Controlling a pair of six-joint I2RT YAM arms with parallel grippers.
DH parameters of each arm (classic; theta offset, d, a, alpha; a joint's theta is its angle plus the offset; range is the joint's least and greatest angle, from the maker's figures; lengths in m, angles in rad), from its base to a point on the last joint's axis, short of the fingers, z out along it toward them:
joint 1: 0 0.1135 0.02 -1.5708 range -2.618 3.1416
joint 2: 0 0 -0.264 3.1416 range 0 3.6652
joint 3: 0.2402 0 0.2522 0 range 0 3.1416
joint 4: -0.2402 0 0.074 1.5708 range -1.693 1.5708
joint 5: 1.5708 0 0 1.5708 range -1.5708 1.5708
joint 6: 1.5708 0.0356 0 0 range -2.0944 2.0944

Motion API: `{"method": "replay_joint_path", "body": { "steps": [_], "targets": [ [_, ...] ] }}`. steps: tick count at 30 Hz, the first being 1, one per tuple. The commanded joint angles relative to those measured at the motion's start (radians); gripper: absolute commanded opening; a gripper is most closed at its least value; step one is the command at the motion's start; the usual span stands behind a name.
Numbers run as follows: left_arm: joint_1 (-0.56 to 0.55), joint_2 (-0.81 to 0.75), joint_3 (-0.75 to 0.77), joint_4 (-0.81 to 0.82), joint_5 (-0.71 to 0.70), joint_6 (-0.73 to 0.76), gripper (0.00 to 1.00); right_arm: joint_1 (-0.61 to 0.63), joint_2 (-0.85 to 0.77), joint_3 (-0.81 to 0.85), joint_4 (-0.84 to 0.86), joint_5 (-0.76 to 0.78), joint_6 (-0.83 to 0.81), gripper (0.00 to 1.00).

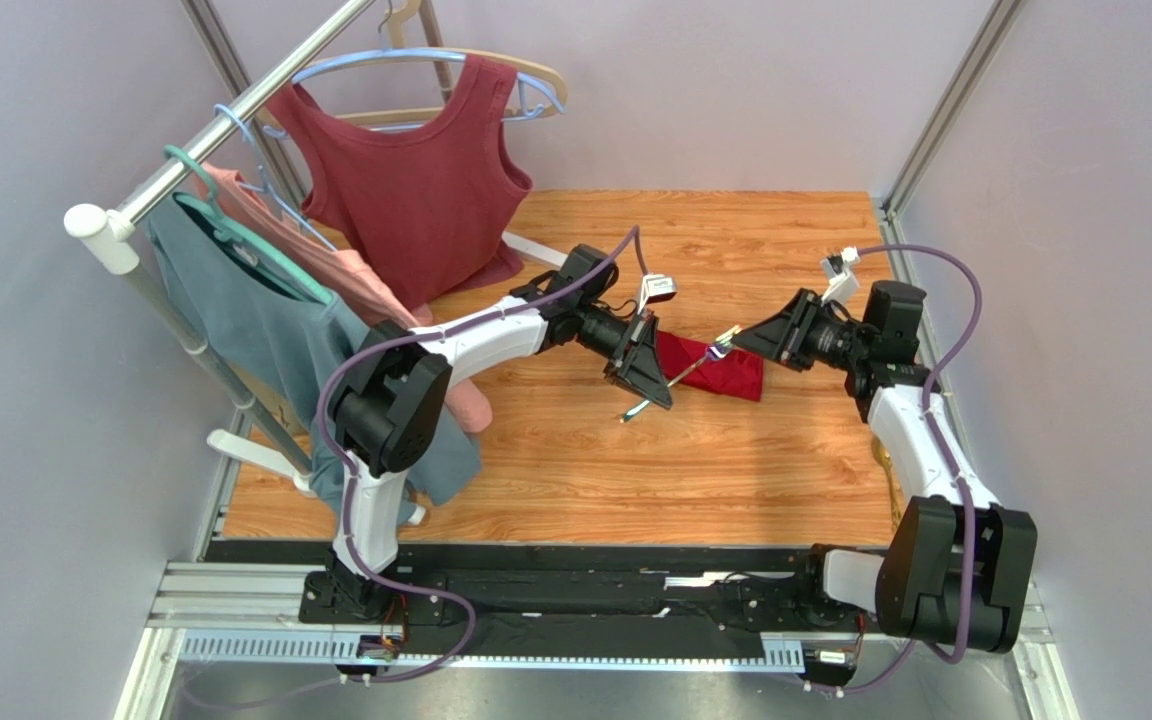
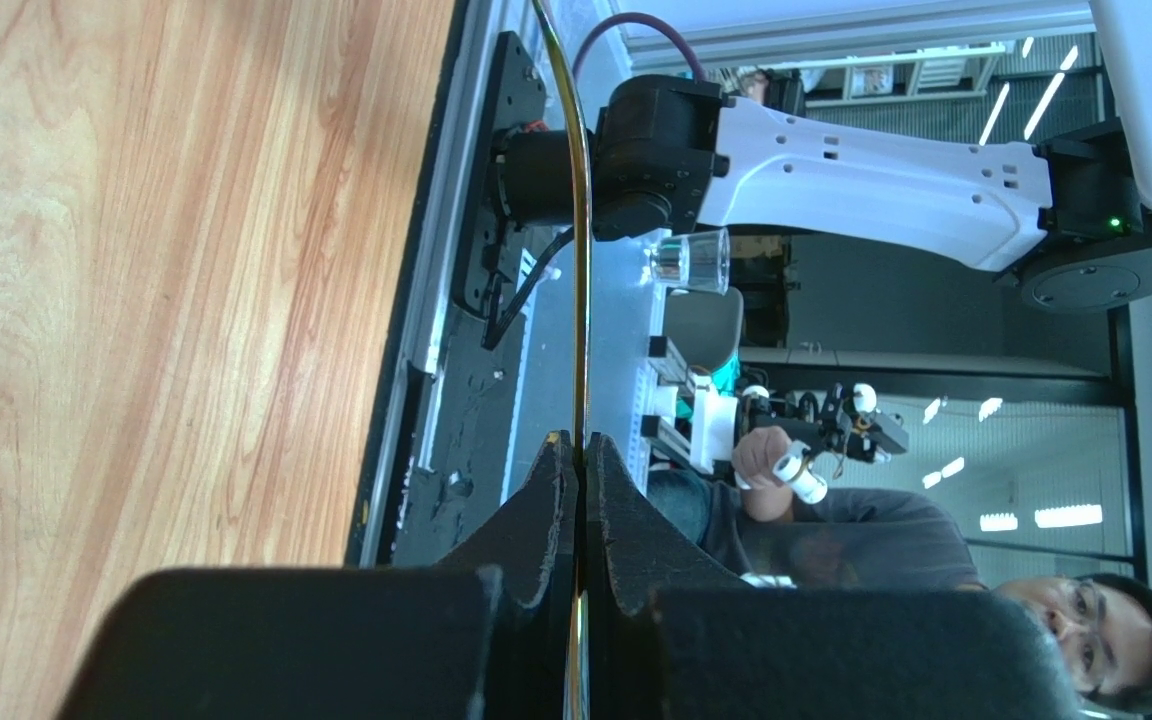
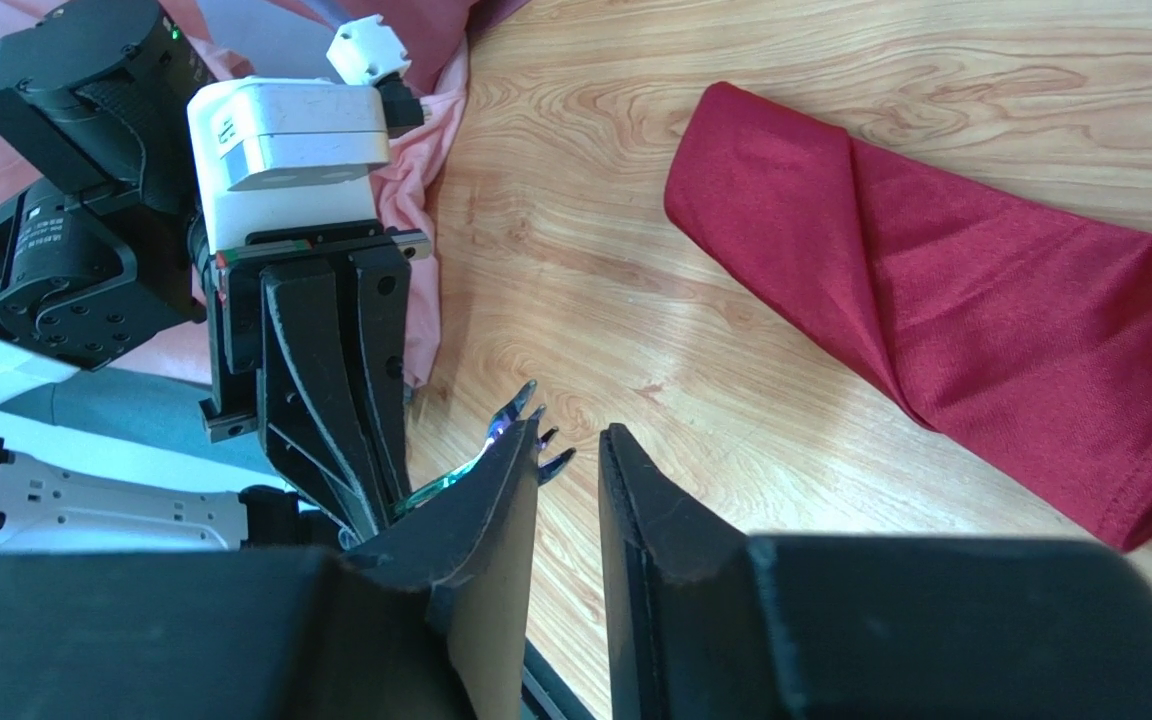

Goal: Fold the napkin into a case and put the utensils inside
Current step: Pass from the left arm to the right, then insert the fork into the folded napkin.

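Top external, widest first: pale grey walls point(image 1: 1108, 300) on three sides, framed by metal posts point(image 1: 946, 102). Beyond the near edge, through the left wrist view, a person point(image 2: 898, 548) in a lit room. Within the walls, a wood-grain table point(image 1: 597, 480), warm-toned and evenly lit. Along its left edge, a clothes rack point(image 1: 199, 143) hung with a dull maroon top point(image 1: 417, 188), a pink garment point(image 1: 330, 267) and a teal one point(image 1: 244, 323), none part of the job. Left arm point(image 1: 462, 338) and right arm point(image 1: 913, 428) reaching inward, meeting near mid-table.

Folding judged done: napkin point(image 1: 717, 369) already turned into the case point(image 3: 973, 300), a narrow oblong crimson pouch lying flat on the wood between the two grippers. Loading judged not yet done: no cutlery seen inside or poking from the pouch.

Left gripper point(image 2: 584, 444) clenched on one of the utensils point(image 2: 582, 225), a slim gold piece gripped partway along its length. Right gripper point(image 3: 573, 450) with jaws partly apart, nothing visible in the gap but wood grain and the tips of fork tines. Just beside its finger, dark-looking fork tines point(image 3: 533, 432); cannot tell whether a second piece or the far end of the held one. Left to do, by this reading: opening the pouch mouth and sliding the cutlery in.
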Motion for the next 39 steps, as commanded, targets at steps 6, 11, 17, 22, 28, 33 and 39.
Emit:
{"method": "replay_joint_path", "body": {
  "steps": [6, 11, 17, 22, 28, 33, 39],
  "targets": [
    [-0.019, -0.031, 0.052, -0.045, 0.072, 0.059, 0.0, 0.041, 0.017, -0.004, 0.172, -0.022, 0.075, 0.0],
    [0.035, -0.085, 0.135, -0.267, -0.305, 0.203, 0.49, 0.026, -0.105, -0.08, 0.049, 0.248, 0.137, 0.0],
    [0.046, -0.164, 0.042, -0.096, -0.759, 0.105, 0.35, -0.037, -0.274, -0.234, 0.063, 0.484, 0.268, 0.0],
    [0.043, -0.113, 0.03, 0.021, -0.98, 0.054, 0.02, -0.114, -0.386, -0.334, 0.071, 0.71, 0.332, 0.0],
    [0.043, 0.065, 0.139, 0.066, -1.042, 0.028, 0.0, -0.134, -0.385, -0.389, 0.198, 0.814, 0.385, 0.0],
    [0.044, 0.122, 0.163, 0.107, -1.074, -0.016, 0.0, -0.143, -0.357, -0.382, 0.24, 0.857, 0.365, 0.0],
    [0.058, 0.147, 0.15, 0.182, -1.06, -0.041, 0.0, -0.152, -0.304, -0.38, 0.293, 0.847, 0.356, 0.0]
  ]
}}
